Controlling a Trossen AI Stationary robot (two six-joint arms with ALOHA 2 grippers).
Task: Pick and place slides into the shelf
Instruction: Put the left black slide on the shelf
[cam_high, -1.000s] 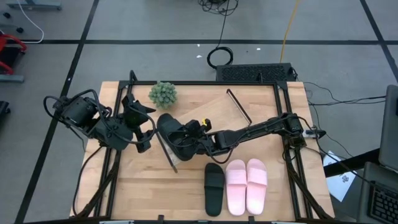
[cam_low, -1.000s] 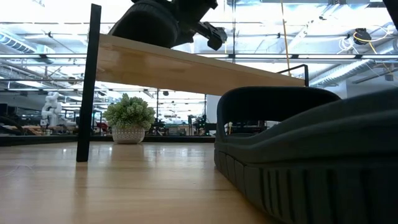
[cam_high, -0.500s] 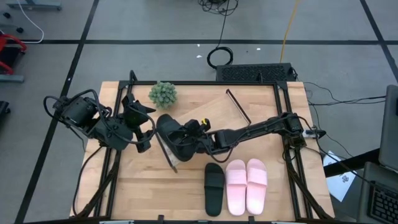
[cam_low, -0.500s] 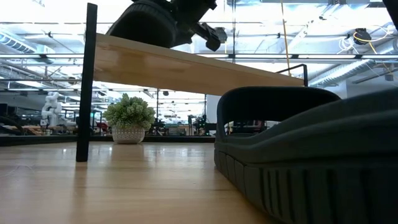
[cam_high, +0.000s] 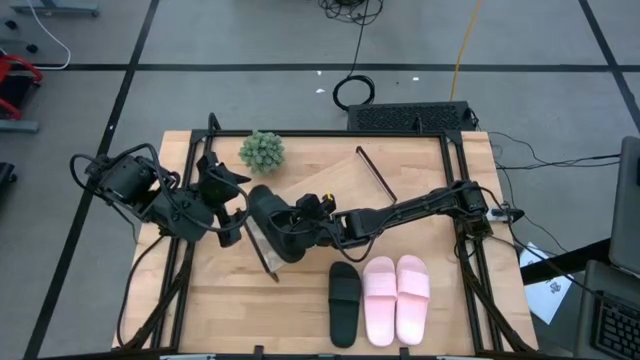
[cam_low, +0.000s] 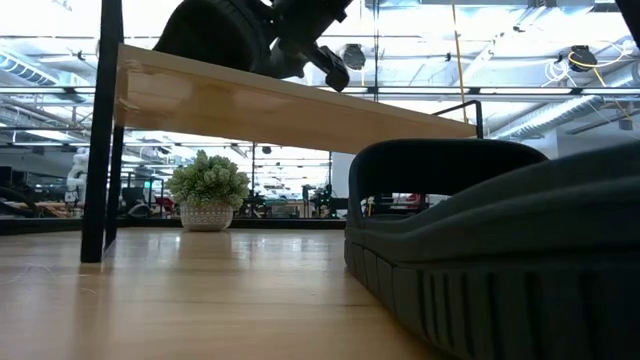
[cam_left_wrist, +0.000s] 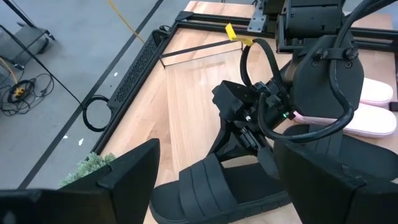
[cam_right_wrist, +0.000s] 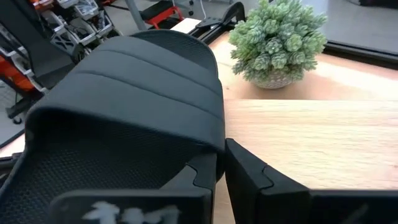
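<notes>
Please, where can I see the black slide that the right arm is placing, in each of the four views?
High view: the black slide lies on the shelf, left of centre, at the right tool.
Low view: top, above the board.
Left wrist view: bottom centre.
Right wrist view: fills the left half.
Shared landmark: the potted plant, in all four views.
</notes>
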